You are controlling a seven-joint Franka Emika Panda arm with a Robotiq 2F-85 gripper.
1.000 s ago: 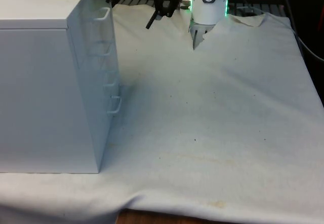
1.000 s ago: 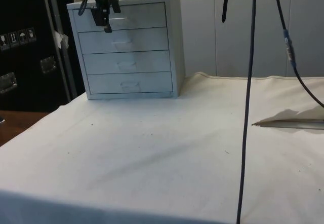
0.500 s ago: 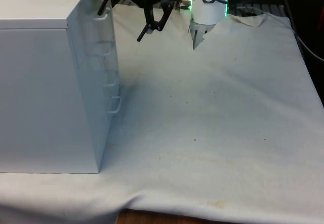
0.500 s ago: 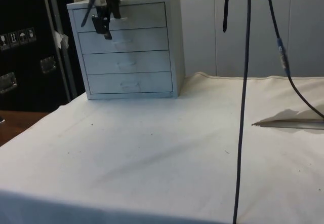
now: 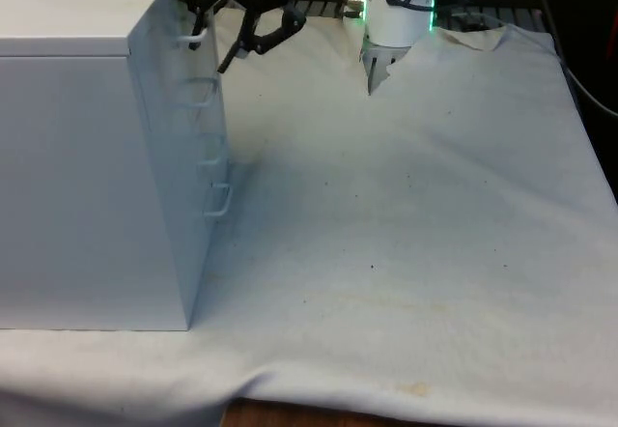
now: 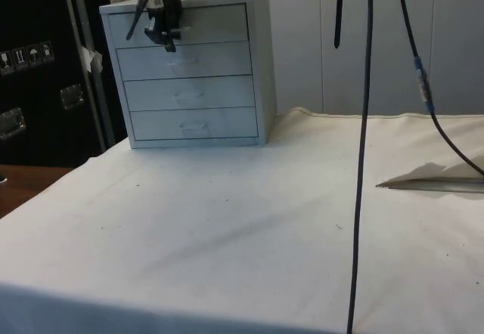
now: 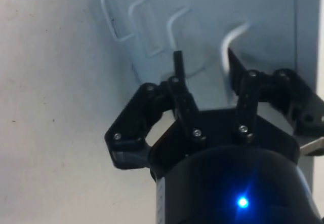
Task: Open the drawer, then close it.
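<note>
A white chest of drawers (image 5: pixel 97 156) stands at the front view's left, with its four drawers (image 6: pixel 189 69) facing the side camera, all pushed in. Wire handles run down its front; the top handle (image 5: pixel 200 29) is the highest. My black gripper (image 5: pixel 212 45) is up at the top drawer (image 6: pixel 208 24), near that drawer's middle in the side view (image 6: pixel 151 41). In the wrist view the gripper (image 7: pixel 205 59) has its jaws apart, and the top handle (image 7: pixel 234 34) lies between them, close to one finger (image 7: pixel 237 69). Nothing is clamped.
The white cloth (image 5: pixel 406 234) spreads wide over the table on the front view's right of the chest. Black cables (image 6: pixel 367 160) hang down in the side view. A pointed grey metal tool reaches over the cloth at that view's right.
The gripper has swung in from beside the chest to the top handle, and its jaws have narrowed from wide open to partly closed around it.
</note>
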